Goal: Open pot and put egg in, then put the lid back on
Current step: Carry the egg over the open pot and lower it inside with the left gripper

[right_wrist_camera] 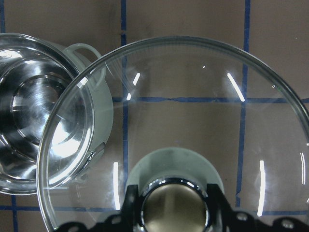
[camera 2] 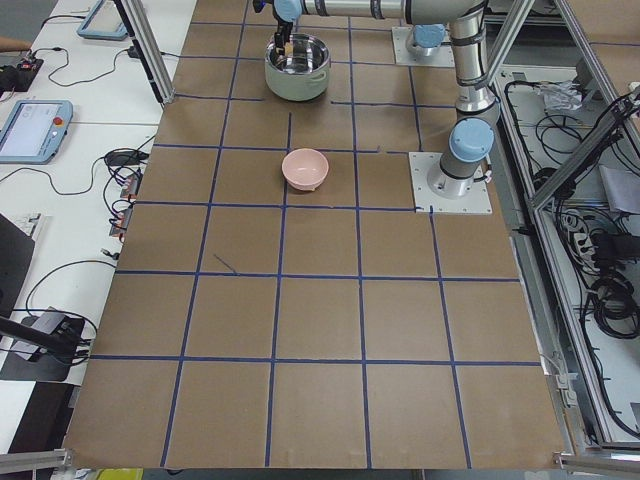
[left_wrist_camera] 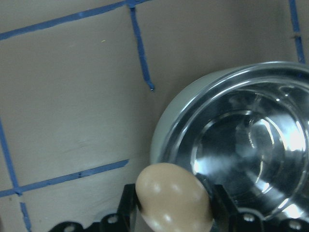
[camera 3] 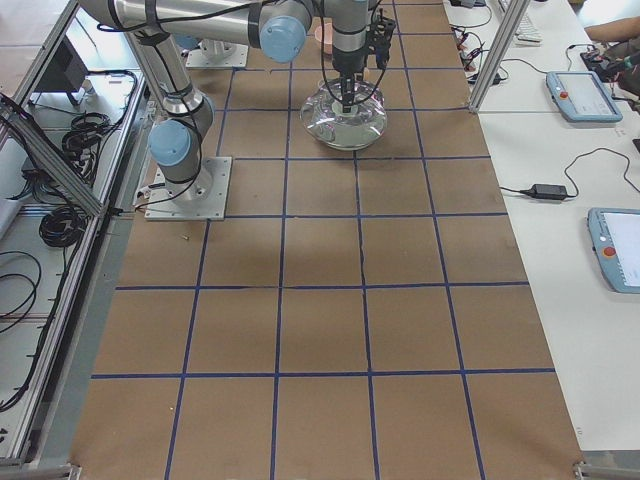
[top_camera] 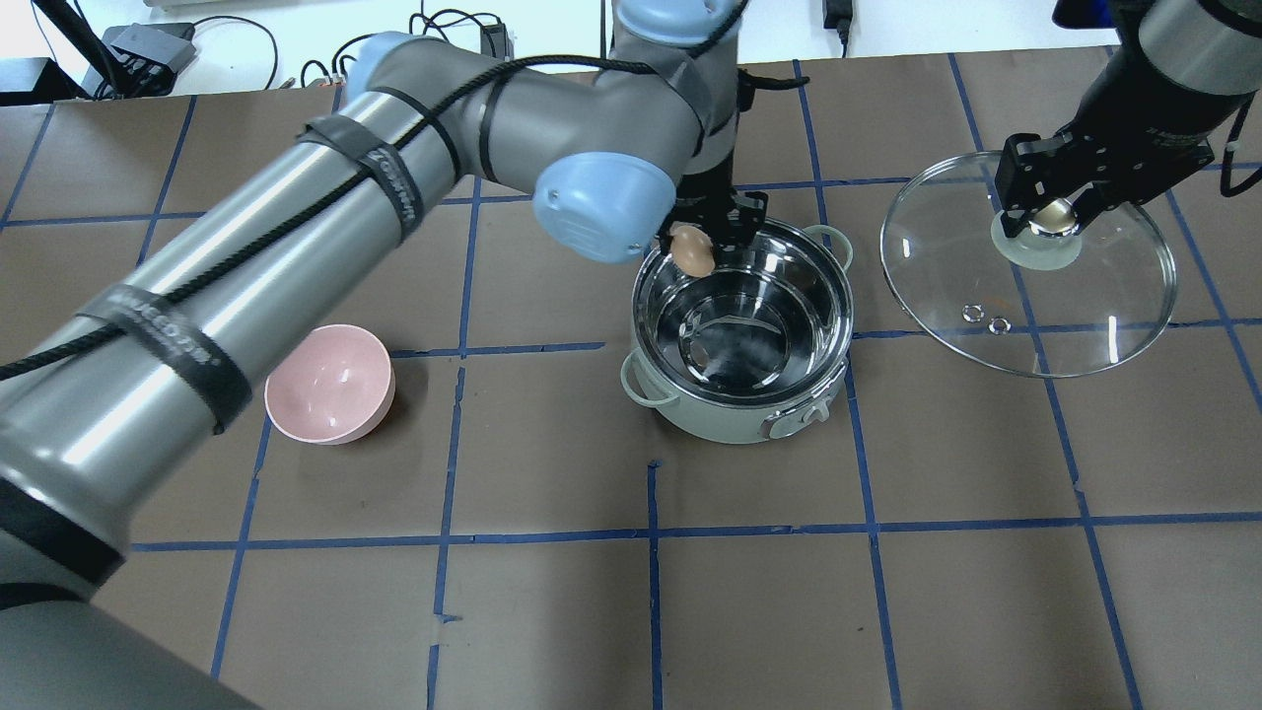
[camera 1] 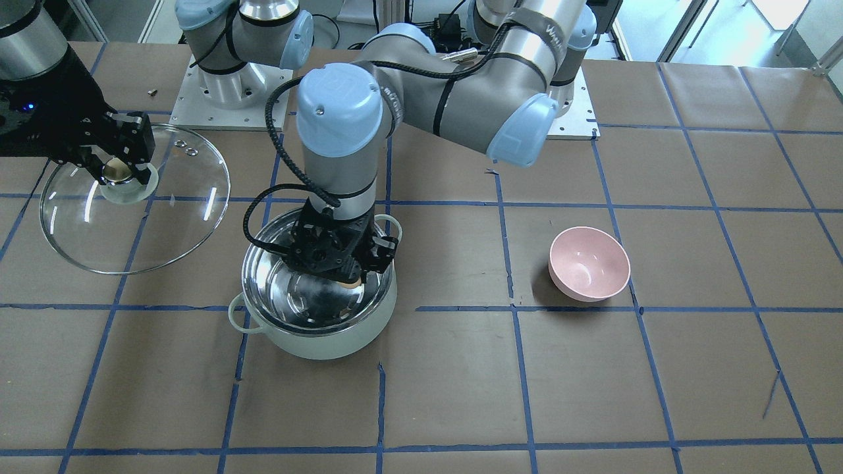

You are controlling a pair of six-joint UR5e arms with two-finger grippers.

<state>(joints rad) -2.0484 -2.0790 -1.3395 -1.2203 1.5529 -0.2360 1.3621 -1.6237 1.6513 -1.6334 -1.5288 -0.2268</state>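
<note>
left tool (left_wrist_camera: 175, 209), gripping the egg (top_camera: 693, 252) over the rim of the pot (top_camera: 749, 419), should lower before letting go; right tool (top_camera: 1048, 213) holds the lid (top_camera: 1085, 316).

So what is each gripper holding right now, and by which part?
Left gripper: the egg, jaws on its two sides, by the pot rim. Right gripper: the lid, jaws shut on its knob.

Place: you're working in a robotics lab.
Table: your brown paper-covered table (camera 2: 320, 330) carries a blue tape grid.
Left: a blue-edged teach pendant (camera 2: 35, 128) lies on a white bench.
Right: black cables (camera 2: 608, 285) run behind aluminium framing (camera 2: 146, 55).
</note>
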